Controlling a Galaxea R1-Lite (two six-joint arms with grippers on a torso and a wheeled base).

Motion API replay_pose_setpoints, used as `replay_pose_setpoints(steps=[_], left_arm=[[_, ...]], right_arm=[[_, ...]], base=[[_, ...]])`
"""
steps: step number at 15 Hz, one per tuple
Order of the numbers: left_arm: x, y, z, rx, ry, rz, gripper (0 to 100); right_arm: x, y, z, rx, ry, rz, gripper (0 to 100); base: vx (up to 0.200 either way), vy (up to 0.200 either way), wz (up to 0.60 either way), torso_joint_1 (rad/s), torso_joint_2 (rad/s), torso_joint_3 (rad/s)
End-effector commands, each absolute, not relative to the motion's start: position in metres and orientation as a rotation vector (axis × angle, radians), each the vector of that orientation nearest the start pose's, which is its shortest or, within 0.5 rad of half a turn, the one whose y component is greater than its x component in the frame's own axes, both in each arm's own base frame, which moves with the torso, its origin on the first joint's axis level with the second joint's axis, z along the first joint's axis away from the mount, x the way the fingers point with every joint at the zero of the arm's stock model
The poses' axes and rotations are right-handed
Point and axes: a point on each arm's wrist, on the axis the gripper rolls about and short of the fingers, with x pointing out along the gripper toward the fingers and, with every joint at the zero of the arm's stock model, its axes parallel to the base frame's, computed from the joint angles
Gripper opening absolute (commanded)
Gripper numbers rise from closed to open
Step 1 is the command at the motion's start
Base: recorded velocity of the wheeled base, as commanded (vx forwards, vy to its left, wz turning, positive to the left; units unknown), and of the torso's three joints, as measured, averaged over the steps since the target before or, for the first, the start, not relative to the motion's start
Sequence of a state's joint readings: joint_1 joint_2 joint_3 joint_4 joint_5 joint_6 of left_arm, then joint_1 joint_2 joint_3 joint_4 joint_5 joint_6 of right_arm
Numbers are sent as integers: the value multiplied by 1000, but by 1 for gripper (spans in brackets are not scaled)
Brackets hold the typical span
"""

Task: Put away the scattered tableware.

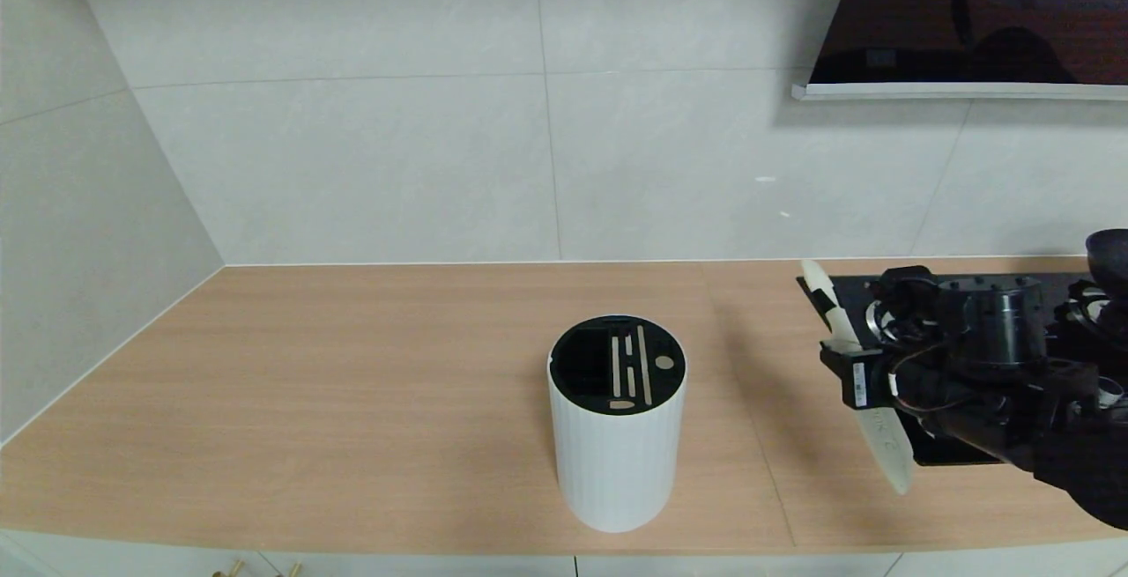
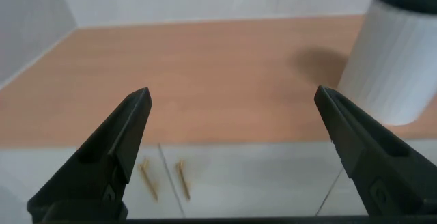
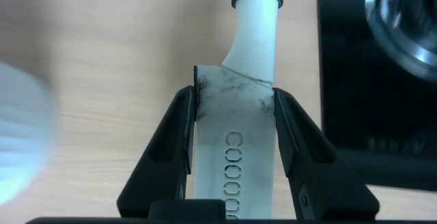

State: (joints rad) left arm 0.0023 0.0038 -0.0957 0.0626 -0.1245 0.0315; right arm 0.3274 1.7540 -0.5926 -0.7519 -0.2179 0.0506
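A white ribbed cylindrical holder (image 1: 617, 425) with a black slotted top stands on the wooden counter (image 1: 370, 383) near its front edge; its side shows in the left wrist view (image 2: 399, 60). My right gripper (image 1: 859, 374) is shut on a white knife (image 1: 859, 379) with a cream handle and black band, held above the counter to the right of the holder, blade end toward the front. Up close, the knife blade (image 3: 235, 142) sits clamped between the two fingers (image 3: 171, 149). My left gripper (image 2: 232, 121) is open with nothing between its fingers, out in front of the counter, left of the holder.
A black stove top (image 1: 952, 357) with a burner (image 3: 410, 19) lies on the counter at the right, under my right arm. A dark range hood (image 1: 969, 22) hangs on the tiled wall above it. Cabinet handles (image 2: 164, 179) sit below the counter front.
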Motion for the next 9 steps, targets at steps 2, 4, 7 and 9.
replay_pose_setpoints(steps=[2, 4, 7, 9], left_arm=[[-32, -5, 128, 29, 12, -241, 100], [-8, -7, 171, 9, 104, -311, 100], [37, -11, 219, 0, 195, -464, 100], [84, -17, 253, -20, 230, -543, 100]], right_arm=[[263, 89, 162, -24, 263, 124, 0], [271, 102, 189, -11, 192, 158, 0], [273, 128, 217, -1, 145, 240, 0], [262, 151, 232, 5, 114, 327, 0]], base=[[0, 0, 0, 0, 0, 0], [0, 0, 0, 0, 0, 0], [0, 0, 0, 0, 0, 0], [0, 0, 0, 0, 0, 0]])
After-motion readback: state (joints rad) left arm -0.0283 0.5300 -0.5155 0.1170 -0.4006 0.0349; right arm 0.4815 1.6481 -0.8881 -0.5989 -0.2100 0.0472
